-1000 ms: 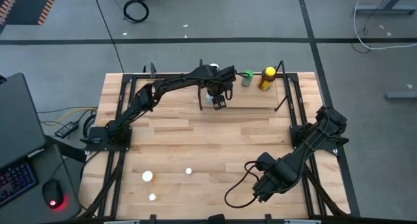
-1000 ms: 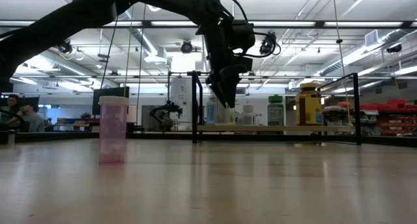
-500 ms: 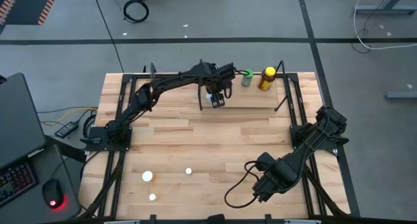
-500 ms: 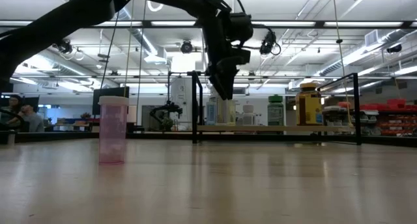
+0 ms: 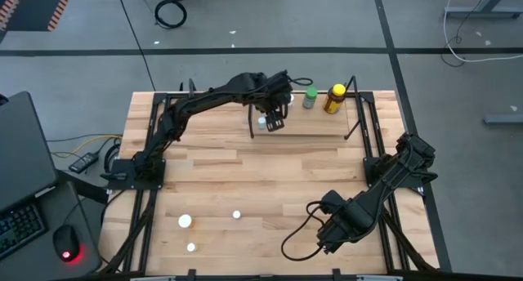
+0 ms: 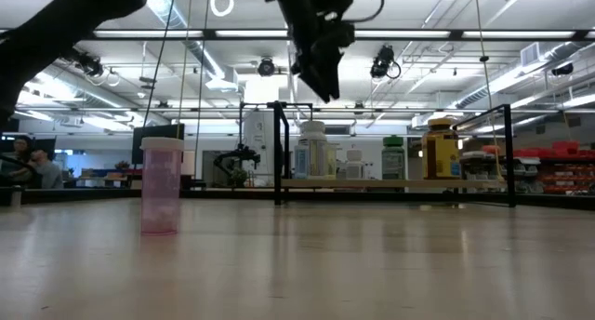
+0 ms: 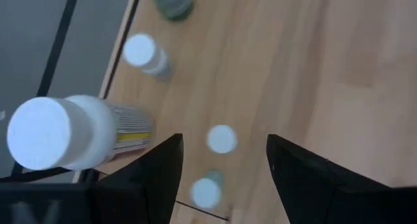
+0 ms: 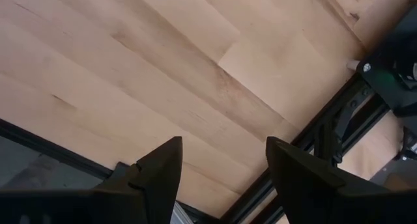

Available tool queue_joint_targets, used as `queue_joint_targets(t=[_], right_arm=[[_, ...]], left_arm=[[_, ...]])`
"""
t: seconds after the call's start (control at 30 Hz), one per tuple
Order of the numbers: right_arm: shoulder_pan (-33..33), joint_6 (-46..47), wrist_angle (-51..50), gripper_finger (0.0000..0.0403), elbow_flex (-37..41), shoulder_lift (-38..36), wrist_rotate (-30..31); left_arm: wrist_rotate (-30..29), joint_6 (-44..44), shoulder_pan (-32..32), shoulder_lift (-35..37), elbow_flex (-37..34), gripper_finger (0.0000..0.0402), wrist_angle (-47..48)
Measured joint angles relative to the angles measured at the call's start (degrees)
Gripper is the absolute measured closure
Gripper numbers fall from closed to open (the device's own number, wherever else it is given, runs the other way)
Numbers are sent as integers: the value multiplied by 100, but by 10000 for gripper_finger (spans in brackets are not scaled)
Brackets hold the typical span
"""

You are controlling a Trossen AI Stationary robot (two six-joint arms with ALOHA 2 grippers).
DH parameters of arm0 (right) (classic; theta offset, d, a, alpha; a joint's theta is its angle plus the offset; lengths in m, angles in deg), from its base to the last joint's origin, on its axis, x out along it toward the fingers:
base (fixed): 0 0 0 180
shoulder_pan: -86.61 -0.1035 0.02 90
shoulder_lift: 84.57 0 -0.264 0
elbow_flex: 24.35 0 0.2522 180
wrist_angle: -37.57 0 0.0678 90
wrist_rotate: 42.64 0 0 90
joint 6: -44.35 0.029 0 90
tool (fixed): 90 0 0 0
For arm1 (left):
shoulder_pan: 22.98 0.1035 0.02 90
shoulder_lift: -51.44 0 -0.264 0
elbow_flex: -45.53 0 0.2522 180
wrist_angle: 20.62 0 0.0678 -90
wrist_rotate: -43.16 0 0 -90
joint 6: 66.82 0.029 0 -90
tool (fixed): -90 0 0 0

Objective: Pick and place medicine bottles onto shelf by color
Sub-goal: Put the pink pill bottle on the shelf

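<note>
The shelf (image 5: 319, 122) stands at the table's far edge. On it stand a brown yellow-capped bottle (image 5: 333, 99), a green bottle (image 5: 309, 99) and a larger white labelled bottle (image 7: 58, 133), which also shows in the low view (image 6: 312, 153). My left gripper (image 5: 276, 118) hangs open and empty above the shelf, well over the white bottle (image 6: 321, 73). Two small white caps (image 7: 221, 139) show far below its fingers. My right gripper (image 5: 324, 238) is open and empty near the table's near right corner.
Three small white bottles (image 5: 185, 221) stand on the table's near left part. A pink translucent bottle (image 6: 162, 185) stands on the table in the low view. Black frame posts (image 6: 279, 153) rise at the shelf's ends. People sit in the room behind.
My left gripper has risen from beside the white bottle on the shelf to well above it, moving slightly toward the far edge. The white bottle stays standing on the shelf.
</note>
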Motion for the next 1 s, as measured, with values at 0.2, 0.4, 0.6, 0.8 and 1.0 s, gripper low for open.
queue_joint_targets(t=[0.2,0.4,0.6,0.8,1.0], right_arm=[[66,-3,40,174,0,-42,417],[373,-394,51,174,-133,-336,1592],[1129,-1848,1001,174,-170,-581,1993],[2064,-3357,2564,174,-139,-475,630],[2588,-3689,3495,175,-125,-315,263]], left_arm=[[7,-410,-343,537,-2,173,10],[8,-1081,-625,1320,0,174,52],[3,-1974,-871,2016,0,183,432],[9,-2719,-1206,2591,0,192,1180],[-29,-3646,-1617,3271,-1,203,1732]])
